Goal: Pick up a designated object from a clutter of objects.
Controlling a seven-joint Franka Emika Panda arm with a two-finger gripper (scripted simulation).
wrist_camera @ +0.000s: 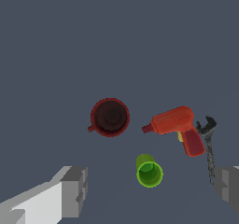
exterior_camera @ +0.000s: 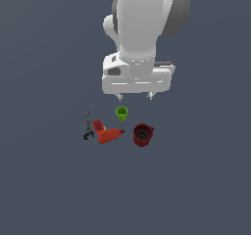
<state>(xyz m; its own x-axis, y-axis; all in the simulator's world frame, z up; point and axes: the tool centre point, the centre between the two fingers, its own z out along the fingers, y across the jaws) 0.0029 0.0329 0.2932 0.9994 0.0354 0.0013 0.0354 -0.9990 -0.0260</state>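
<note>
The green cup (exterior_camera: 121, 113) (upright) sits seemingly just below the gripper (exterior_camera: 134, 97), whose fingers are spread wide.

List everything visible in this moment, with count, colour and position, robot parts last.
small lime-green plastic cup: one, bright green, upright, just below the gripper, at the back of the group.
dark red mug with a handle: one, dark red, upright, toward the exterior view's right of the cup.
red-orange drill-like tool: one, lying on its side between mug and clamp.
thin dark grey clamp-like tool: one, lying flat at the exterior view's left end.
grey floor: one, dark grey, under everything.
white robot arm: one, above the group.
gripper: one, white, open, empty.
</note>
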